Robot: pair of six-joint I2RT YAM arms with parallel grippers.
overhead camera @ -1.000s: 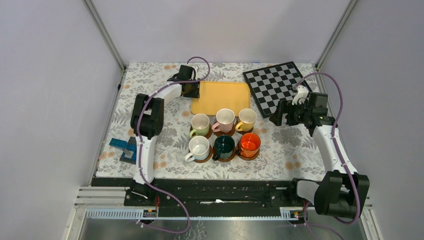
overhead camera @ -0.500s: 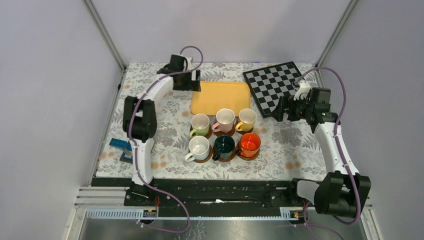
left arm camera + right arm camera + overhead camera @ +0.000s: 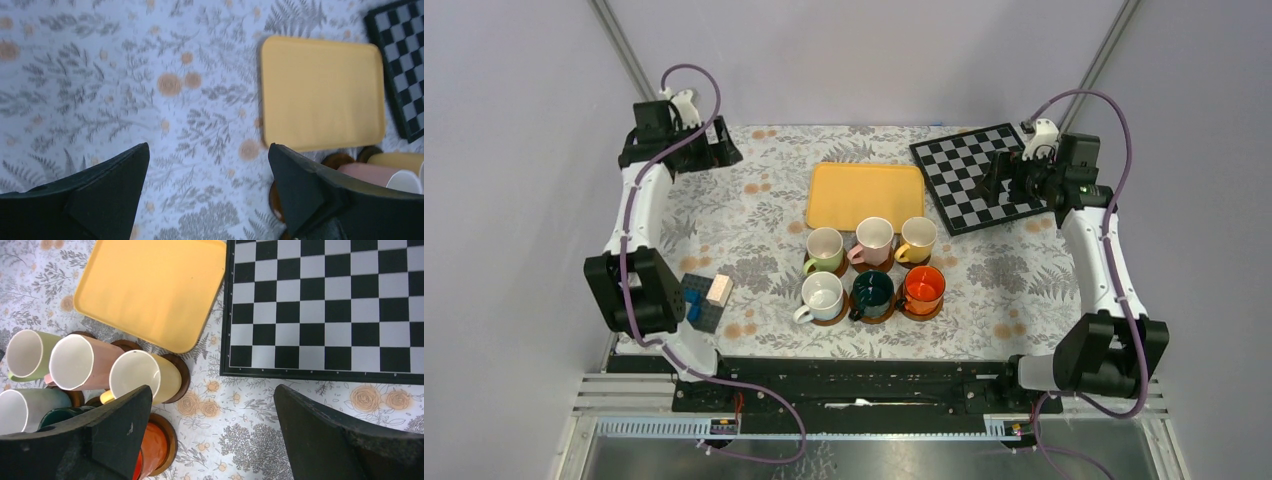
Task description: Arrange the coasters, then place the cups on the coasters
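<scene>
6 cups point(image 3: 874, 238) sit on coasters point(image 3: 183, 376) in 2 rows of 3; L & R jaws wide open, holding nothing.

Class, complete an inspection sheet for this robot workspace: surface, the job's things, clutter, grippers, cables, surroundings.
Surface: floral tablecloth.
Job's things: six cups in two rows of three, each on a coaster.
Clutter: yellow tray; chessboard; blue plate with a pale block, left edge.
Grippers: left gripper open, empty; right gripper open, empty.
Cables: purple cables looping over both arms.
Surroundings: grey walls, metal frame posts.
</scene>
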